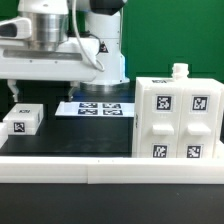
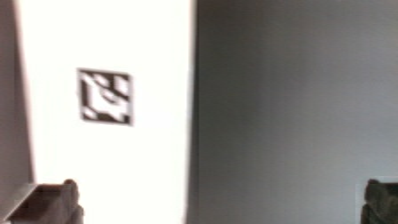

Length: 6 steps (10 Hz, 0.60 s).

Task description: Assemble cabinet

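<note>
The cabinet [image 1: 178, 120], a large white boxy case with several square marker tags and a small knob on top, stands at the exterior view's right. A small white tagged block [image 1: 22, 122] lies on the dark table at the exterior view's left. My gripper [image 1: 47, 92] hangs above the table just beside and over this block. In the wrist view a white tagged part [image 2: 107, 97], most likely that block, lies by one fingertip [image 2: 54, 205]. The other fingertip [image 2: 381, 200] is far from it. The gripper [image 2: 217, 205] is open and holds nothing.
The marker board [image 1: 95, 108] lies flat behind the middle of the table. A long white border rail [image 1: 100, 172] runs along the front edge. The arm's white base stands at the back.
</note>
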Tool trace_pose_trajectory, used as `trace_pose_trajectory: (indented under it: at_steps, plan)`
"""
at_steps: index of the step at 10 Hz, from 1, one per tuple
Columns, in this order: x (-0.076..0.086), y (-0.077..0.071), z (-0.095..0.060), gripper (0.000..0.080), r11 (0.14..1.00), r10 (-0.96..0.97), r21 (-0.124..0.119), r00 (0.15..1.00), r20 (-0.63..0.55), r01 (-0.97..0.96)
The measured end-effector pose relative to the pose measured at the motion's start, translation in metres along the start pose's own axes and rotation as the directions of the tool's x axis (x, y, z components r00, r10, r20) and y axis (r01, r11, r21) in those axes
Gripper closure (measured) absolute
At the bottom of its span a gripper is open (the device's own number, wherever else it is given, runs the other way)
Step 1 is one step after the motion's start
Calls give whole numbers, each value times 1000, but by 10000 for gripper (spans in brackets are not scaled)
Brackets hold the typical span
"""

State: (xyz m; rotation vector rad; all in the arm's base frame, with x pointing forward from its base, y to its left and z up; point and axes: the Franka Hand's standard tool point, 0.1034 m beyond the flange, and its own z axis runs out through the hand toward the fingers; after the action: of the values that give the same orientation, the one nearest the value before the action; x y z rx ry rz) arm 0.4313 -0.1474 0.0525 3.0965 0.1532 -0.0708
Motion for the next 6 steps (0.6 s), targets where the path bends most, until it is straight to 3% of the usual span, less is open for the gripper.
trace_pose_trajectory:
  at_steps: [3, 6]
  plan:
    - [-6, 19, 1, 2, 1000, -1, -6, 1000, 1, 1]
    - [-17, 30, 14, 2, 1000, -23, -12, 1000, 16, 23]
